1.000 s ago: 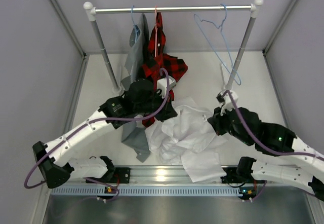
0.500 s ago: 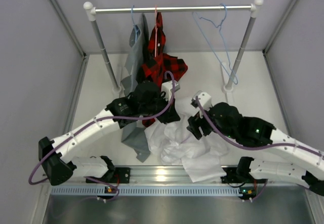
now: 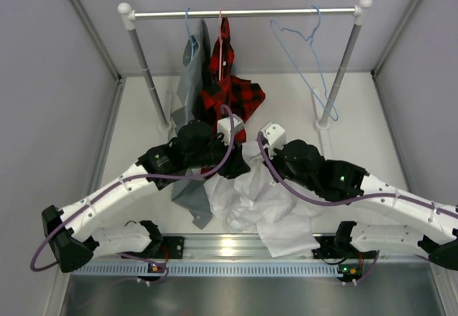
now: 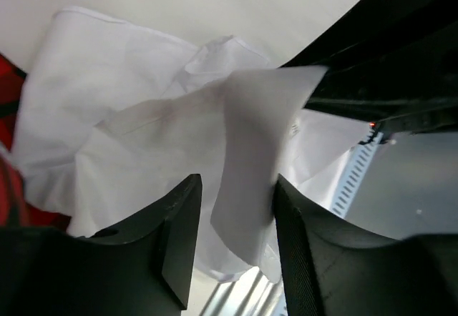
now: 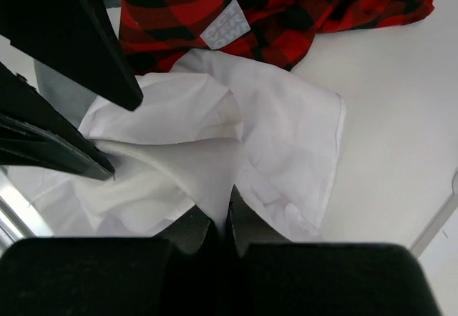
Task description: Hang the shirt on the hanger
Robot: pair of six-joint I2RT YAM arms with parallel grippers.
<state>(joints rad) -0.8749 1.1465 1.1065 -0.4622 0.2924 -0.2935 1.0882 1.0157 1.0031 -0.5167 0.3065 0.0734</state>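
Right wrist view: a fold of the shirt (image 5: 279, 130) is pinched in the closed right gripper (image 5: 218, 216), and a flap is straddled by the parted left gripper (image 4: 236, 209). The shirt is bunched between both arms with no clear long axis. The hanger (image 3: 300, 66) is hung slantwise from the rail (image 3: 243, 13), far-right, nearer the right arm.

On the surface (image 3: 286, 109), central and toward the near edge: shirt (image 3: 266, 203), heaped. Directly behind, touching it: plaid shirt (image 3: 232, 94), trailing down from the clothes rail (image 3: 250, 13). Left of that, alongside: another hung shirt (image 3: 189, 87), tail on the surface. Far right on the rail, well apart: hanger (image 3: 295, 56).
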